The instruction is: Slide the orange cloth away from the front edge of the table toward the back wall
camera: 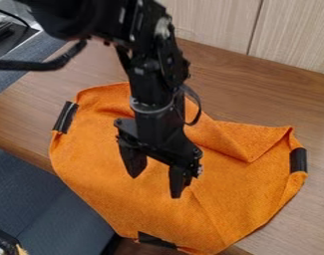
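Note:
The black gripper (156, 180) hangs over the middle of an orange cloth (117, 194), its two fingers pointing down and spread apart with nothing between them. The cloth lies spread on the wooden table with some creases, and a fold shows at its right side. Black strips mark its edges: one at the upper left (66, 117), one at the right (298, 160) and one at the bottom (156, 240). Whether the fingertips touch the cloth I cannot tell. The arm covers part of the cloth's upper middle.
The wooden table (257, 99) runs up to a pale panelled wall (290, 35). A dark blue-grey surface (31, 189) lies below the table's left edge. Dark equipment (11, 37) stands at the upper left, and a black object (3, 241) is in the lower left corner.

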